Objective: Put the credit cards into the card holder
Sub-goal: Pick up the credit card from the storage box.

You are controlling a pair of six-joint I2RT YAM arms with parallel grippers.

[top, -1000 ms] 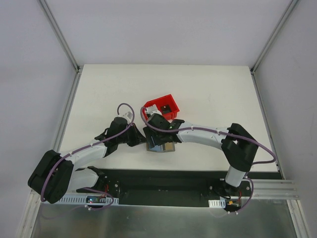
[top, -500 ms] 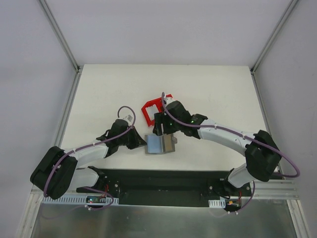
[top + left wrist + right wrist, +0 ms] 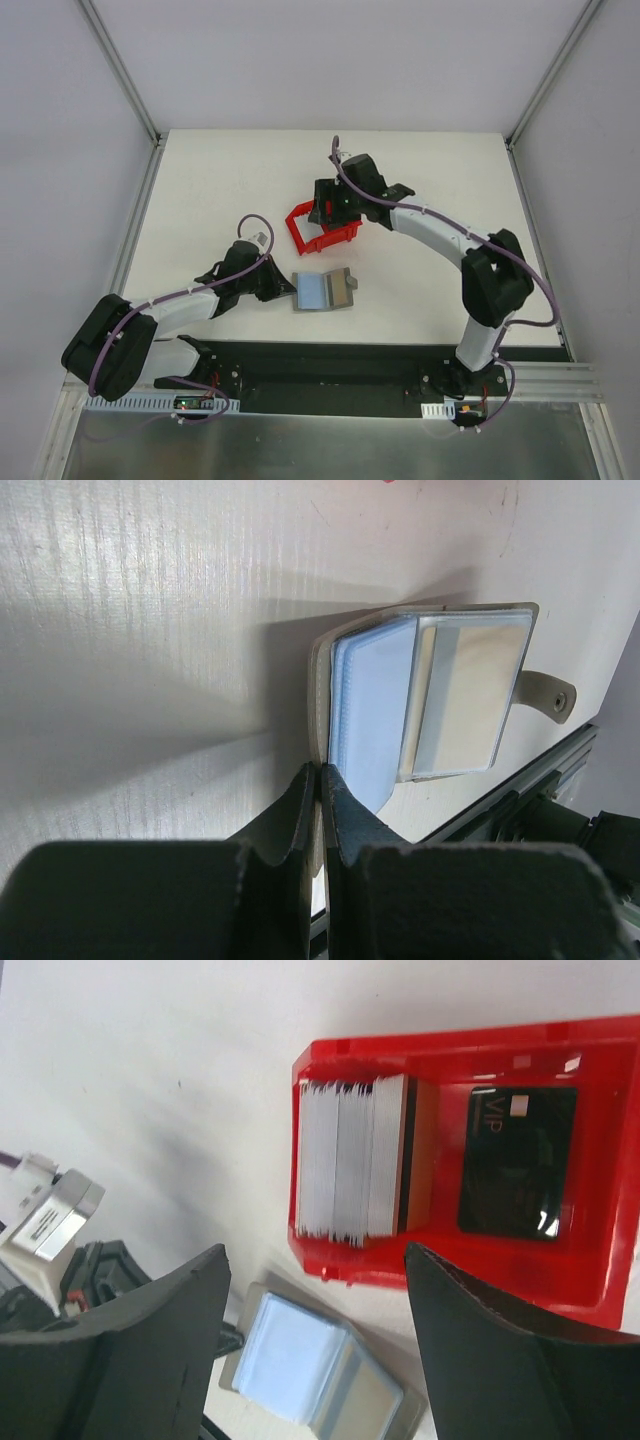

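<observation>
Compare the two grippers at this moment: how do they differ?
The left gripper is shut, pinching the card holder by its cover edge; the right gripper stands open and holds nothing. The left gripper sits low at the table; the right gripper hovers above the red bin, over the credit cards inside it. Both have two dark fingers.

top view: my right gripper (image 3: 328, 210) covers part of the red bin (image 3: 300, 226) | right wrist: card holder (image 3: 300, 1368) cut off by bottom edge | left wrist: my left gripper (image 3: 319, 778) hides its near edge
</observation>
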